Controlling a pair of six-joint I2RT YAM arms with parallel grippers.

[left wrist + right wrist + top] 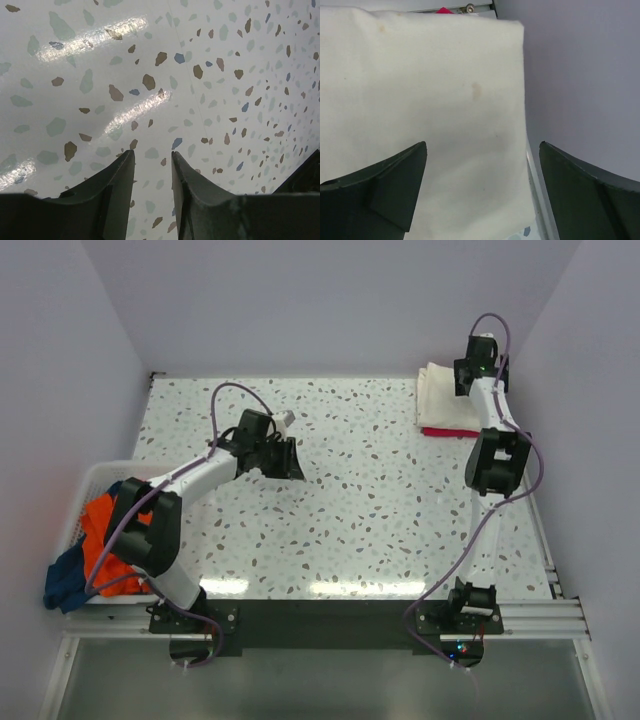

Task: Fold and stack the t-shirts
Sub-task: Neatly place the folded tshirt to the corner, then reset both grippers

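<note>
Remote check, both arms in view.

L gripper: reaches over the table, left of centre. Jaws stand a narrow gap apart, nothing between them. Wrist cam shows only bare speckled top under the fingertips; the tips don't touch it.

R gripper: arm stretched out to the far right corner, by the side wall. Jaws wide apart, nothing gripped. It hangs over the cream shirt; no contact w/ the cloth.

Shirts:
- Cream shirt: folded flat, far right corner of table, surface smooth, faint small marks on it in the R wrist cam.
- Red shirt: lies under the cream one; only a thin strip shows along the near edge, plus a small bit at the far edge in the R wrist cam.
- Orange shirt: crumpled in the basket at the table's left edge.
- Blue shirt: bunched, hangs over the basket's near left side, touching the orange one.
</note>
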